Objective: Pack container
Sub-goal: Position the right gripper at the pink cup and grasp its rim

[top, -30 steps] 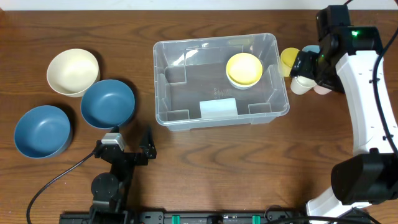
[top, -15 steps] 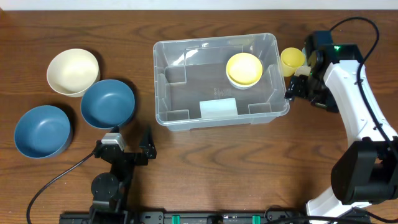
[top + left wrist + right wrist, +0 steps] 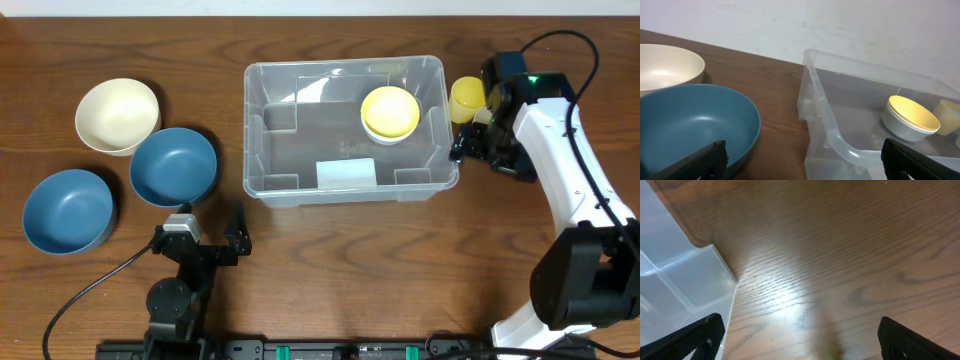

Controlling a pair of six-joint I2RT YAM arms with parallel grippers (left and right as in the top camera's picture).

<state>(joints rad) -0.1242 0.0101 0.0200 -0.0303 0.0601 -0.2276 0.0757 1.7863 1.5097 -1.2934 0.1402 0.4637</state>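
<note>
The brown wooden table [image 3: 380,270] fills the overhead view. The container [image 3: 300,150], a large clear plastic bin, sits upright at the upper centre of the frame, with a pale label [image 3: 346,173] near its lower wall. The white right arm [image 3: 575,190] runs up the right edge of the frame, and the right gripper [image 3: 464,147] is just beside the bin's right wall, low over the wood. In its wrist view the two fingers stand wide apart, released, with bare table between them. Three empty bowls lie at the left: a cream bowl [image 3: 117,115] uppermost, a dark blue bowl [image 3: 173,165] touching it, and a lighter blue bowl [image 3: 67,210] lowest. A yellow-lined bowl [image 3: 390,112] rests inside the bin's upper right part. The left gripper [image 3: 210,228], at lower left, is spread open and grasps nothing. A yellow cup [image 3: 466,98] stands outside the bin's upper right corner.
</note>
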